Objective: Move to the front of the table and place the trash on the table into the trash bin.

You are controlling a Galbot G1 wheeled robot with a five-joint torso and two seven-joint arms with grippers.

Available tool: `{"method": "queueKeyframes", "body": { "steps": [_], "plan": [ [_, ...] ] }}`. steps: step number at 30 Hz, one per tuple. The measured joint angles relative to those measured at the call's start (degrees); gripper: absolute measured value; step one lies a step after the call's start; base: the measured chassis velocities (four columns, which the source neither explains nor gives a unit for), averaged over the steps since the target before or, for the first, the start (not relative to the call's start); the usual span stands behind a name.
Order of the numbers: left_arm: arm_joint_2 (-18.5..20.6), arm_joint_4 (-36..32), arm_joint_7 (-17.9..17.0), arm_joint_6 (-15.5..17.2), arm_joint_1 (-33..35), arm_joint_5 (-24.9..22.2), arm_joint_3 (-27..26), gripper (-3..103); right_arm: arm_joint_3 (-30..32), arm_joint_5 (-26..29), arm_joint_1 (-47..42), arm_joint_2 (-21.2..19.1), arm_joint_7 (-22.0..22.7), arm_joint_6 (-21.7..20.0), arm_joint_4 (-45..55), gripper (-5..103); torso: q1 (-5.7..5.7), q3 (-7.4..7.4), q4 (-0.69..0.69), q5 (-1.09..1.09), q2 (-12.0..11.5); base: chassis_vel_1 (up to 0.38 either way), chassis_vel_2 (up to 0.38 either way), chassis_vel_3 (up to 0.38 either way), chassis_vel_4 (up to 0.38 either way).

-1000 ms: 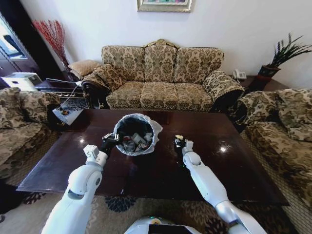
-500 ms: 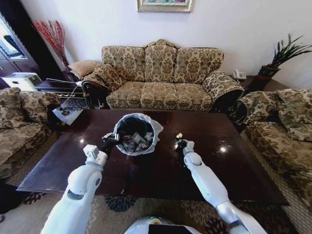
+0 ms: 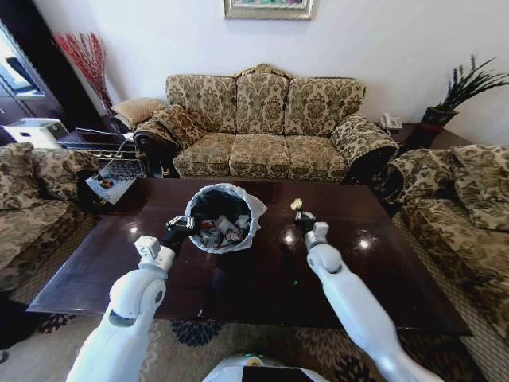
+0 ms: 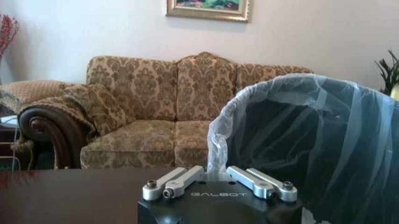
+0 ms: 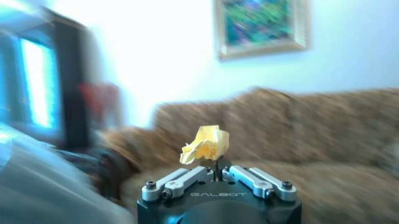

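Trash scrap (image 5: 205, 144) pinched in right claw (image 5: 218, 171), "GALBOT"-marked; left claw (image 4: 215, 176) grips bin liner (image 4: 218, 140).

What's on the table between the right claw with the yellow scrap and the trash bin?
Nothing: in the head view, bare table separates the right claw holding the yellow scrap from the trash bin.

We saw the left gripper (image 4: 215, 179) right against the trash bin (image 4: 324, 154), its jaws closed on the edge of the translucent liner (image 4: 219, 140) folded over the rim. The bin's dark inside showed through the plastic. The dark table (image 4: 68, 196) ran out beside the bin. Behind the bin stood a patterned sofa (image 4: 149, 112), with a framed picture (image 4: 209, 8) on the wall above it.
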Motion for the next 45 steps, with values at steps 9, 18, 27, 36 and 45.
{"method": "queueKeyframes", "body": {
  "steps": [9, 18, 27, 36, 45],
  "plan": [
    [1.13, -0.77, -0.27, 1.06, -0.33, -0.17, 0.25, 1, -8.55, 15.39, 9.53, -7.33, -0.99, -4.70, 16.35, 0, 0.01, 0.00, 0.03, 0.01, 0.00, 0.000, 0.000, 0.000, 0.000],
    [1.03, -1.18, -0.29, 1.15, -0.45, -0.21, 0.45, 1, -15.89, 15.73, 12.28, -11.17, -4.37, -8.04, 15.56, 0, 0.02, 0.01, 0.02, 0.02, 0.00, 0.000, 0.000, 0.000, 0.000],
    [0.79, -0.61, -0.30, 1.17, -0.69, -0.13, 0.62, 1, -18.33, 12.86, 12.13, -10.43, -5.59, -8.17, 13.27, 32, 0.02, 0.01, 0.02, 0.02, 0.00, 0.000, 0.000, 0.000, 0.000],
    [0.79, -0.32, -0.27, 1.17, -0.94, -0.09, 0.62, 1, -19.03, 12.21, 12.83, -9.69, -5.87, -8.12, 11.87, 64, 0.02, 0.01, 0.02, 0.02, 0.00, 0.000, 0.000, 0.000, 0.000],
    [0.80, -0.37, -0.20, 1.17, -0.96, -0.09, 0.64, 1, -19.16, 10.66, 12.79, -9.50, -6.16, -7.65, 11.06, 96, 0.02, 0.01, 0.02, 0.02, 0.00, 0.000, 0.000, 0.000, 0.000]
  ]
}}
